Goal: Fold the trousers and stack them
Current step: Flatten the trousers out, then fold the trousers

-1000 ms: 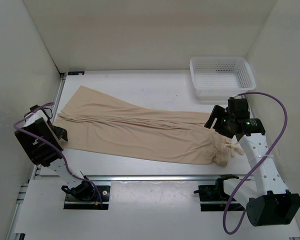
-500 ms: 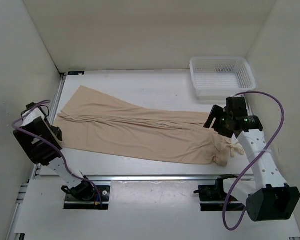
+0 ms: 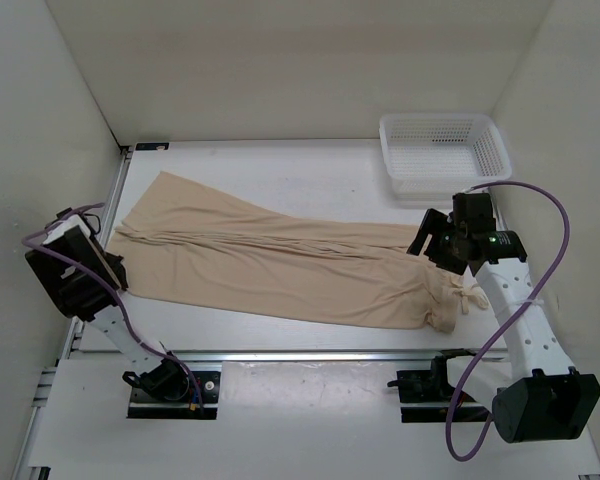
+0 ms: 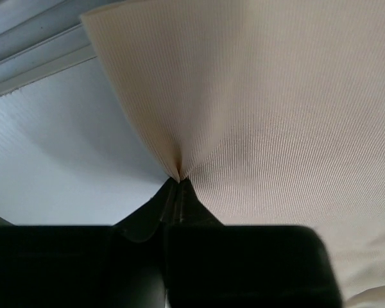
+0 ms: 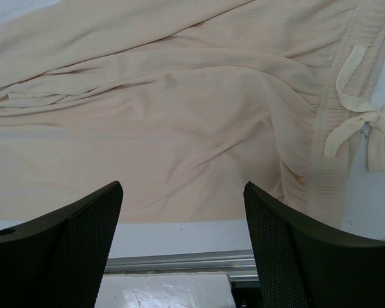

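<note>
The white table [image 3: 310, 165] sits between pale walls [image 3: 280, 70], and the long, thin, soft beige trousers [image 3: 280, 265] lie flat across it, legs toward my left side. My left claw [image 4: 178, 187] is pinched tight on a leg's edge. My right claw [image 5: 181, 192] hangs wide open over the waist end.

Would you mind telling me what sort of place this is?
Probably a robotics lab test cell: plain white walls box in a white table, a left arm and right arm are bolted to a rail at its near edge, and only trousers and a basket are laid out.
</note>
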`<control>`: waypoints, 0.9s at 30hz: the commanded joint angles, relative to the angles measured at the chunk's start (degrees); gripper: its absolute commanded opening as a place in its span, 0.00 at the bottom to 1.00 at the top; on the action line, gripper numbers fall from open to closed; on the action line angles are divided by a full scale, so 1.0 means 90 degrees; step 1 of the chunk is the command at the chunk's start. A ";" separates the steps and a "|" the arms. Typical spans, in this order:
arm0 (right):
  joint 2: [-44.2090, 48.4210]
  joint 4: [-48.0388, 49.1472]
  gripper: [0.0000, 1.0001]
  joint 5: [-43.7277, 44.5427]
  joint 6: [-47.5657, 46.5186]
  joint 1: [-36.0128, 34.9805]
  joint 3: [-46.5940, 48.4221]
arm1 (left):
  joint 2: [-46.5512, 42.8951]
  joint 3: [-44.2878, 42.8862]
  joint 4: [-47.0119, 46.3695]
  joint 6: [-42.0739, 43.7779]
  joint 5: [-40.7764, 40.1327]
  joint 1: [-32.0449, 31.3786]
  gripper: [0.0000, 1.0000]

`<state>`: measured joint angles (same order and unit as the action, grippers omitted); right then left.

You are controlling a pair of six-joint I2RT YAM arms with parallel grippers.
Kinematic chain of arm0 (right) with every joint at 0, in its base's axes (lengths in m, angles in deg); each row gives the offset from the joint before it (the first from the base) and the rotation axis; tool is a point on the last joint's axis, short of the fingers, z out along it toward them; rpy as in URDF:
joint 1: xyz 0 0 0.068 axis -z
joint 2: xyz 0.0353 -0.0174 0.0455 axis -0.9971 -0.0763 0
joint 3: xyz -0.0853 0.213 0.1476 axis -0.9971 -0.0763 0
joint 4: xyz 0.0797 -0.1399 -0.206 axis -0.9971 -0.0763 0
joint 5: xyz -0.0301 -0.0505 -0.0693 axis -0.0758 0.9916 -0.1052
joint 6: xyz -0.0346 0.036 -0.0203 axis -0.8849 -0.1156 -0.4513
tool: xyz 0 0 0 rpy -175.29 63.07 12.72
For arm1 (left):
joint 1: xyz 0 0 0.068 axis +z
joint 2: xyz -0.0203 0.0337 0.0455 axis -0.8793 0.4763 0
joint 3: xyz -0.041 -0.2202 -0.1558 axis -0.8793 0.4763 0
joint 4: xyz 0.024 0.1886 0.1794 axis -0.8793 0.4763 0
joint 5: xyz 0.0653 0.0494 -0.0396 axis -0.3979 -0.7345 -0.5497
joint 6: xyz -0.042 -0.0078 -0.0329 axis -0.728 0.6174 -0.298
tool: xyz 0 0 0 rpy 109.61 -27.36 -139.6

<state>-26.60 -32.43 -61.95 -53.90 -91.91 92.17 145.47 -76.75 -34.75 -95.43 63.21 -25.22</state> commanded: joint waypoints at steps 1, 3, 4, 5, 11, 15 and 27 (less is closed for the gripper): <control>0.0005 0.0056 0.81 -0.0088 -0.0073 -0.0024 0.0342 | 0.0274 -0.0163 -0.0124 0.0100 0.0166 0.0035 0.11; 0.0005 0.0056 0.81 -0.0088 -0.0073 -0.0024 0.0343 | 0.0334 -0.0231 -0.0066 0.0100 0.0235 0.0035 0.11; 0.0005 0.0056 0.81 -0.0088 -0.0073 -0.0024 0.0343 | 0.0334 -0.0232 -0.0065 0.0100 0.0235 0.0035 0.11; 0.0063 0.0056 0.81 -0.0088 -0.0073 -0.0024 0.0343 | 0.0199 -0.0232 -0.0065 0.0100 0.0177 0.0035 0.11; 0.0268 -0.0314 0.79 0.0058 0.0471 0.0053 0.0196 | -0.0778 0.0061 -0.0065 -0.0027 -0.0117 0.0035 0.11; 0.0491 -0.1007 0.76 -0.0263 0.1126 0.0628 -0.0485 | -0.1150 0.0130 -0.0065 -0.0086 -0.0039 0.0035 0.11; 0.1352 -0.1040 0.76 -0.0528 0.2201 0.1323 -0.2234 | -0.1502 0.0120 -0.0065 -0.0144 0.0381 -0.0208 0.11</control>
<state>-15.30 -44.73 -65.45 -38.06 -80.37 73.81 134.81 -75.42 -34.50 -96.37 65.11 -25.76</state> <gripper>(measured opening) 0.762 0.112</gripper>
